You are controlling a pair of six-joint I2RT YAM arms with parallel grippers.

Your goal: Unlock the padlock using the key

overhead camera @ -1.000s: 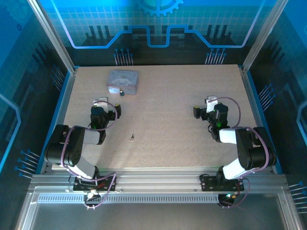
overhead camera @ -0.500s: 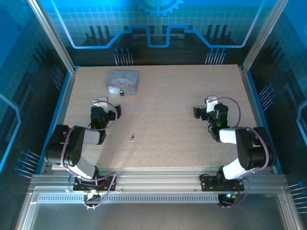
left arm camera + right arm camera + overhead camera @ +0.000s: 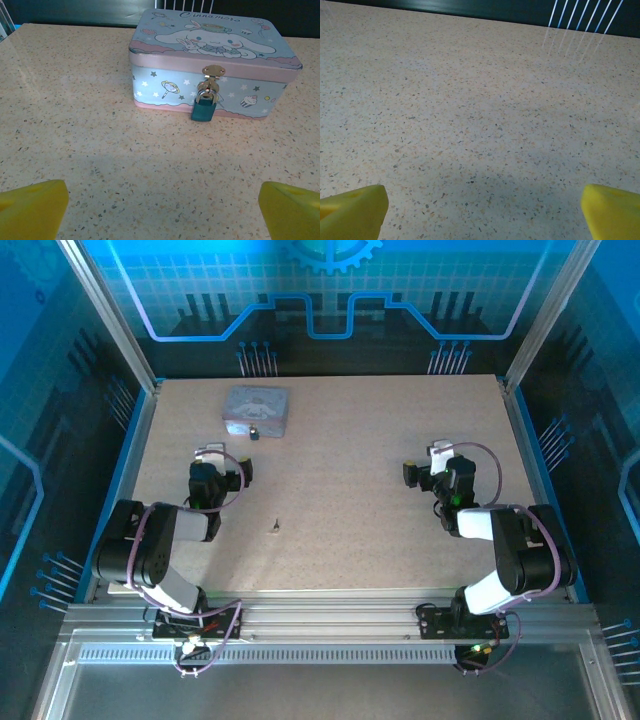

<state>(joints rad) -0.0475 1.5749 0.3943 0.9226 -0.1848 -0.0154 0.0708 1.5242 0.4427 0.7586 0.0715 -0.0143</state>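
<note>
1. Padlock (image 3: 203,109): small teal body w/ brass-coloured shackle, hanging from the hasp (image 3: 214,71) on the front of the Cinnamoroll tin box (image 3: 210,45), far-left on the table (image 3: 380,440).
2. Prob. light and stiff, and swings on the hasp. Steady it by its flat sides.
3. Key (image 3: 275,527): tiny dark sliver lying flat betw. the arms, nearer the L one, well apart from the box. Thin, likely slippery, awkward to pinch. Can't tell which end is the head.
4. L gripper (image 3: 162,207): fingers spread wide, nothing held, facing the box.
5. R gripper (image 3: 482,210): spread wide, nothing held, over bare tabletop.
6. Room: open surface around the key. Box sits near the far edge and may slide if pushed.
</note>
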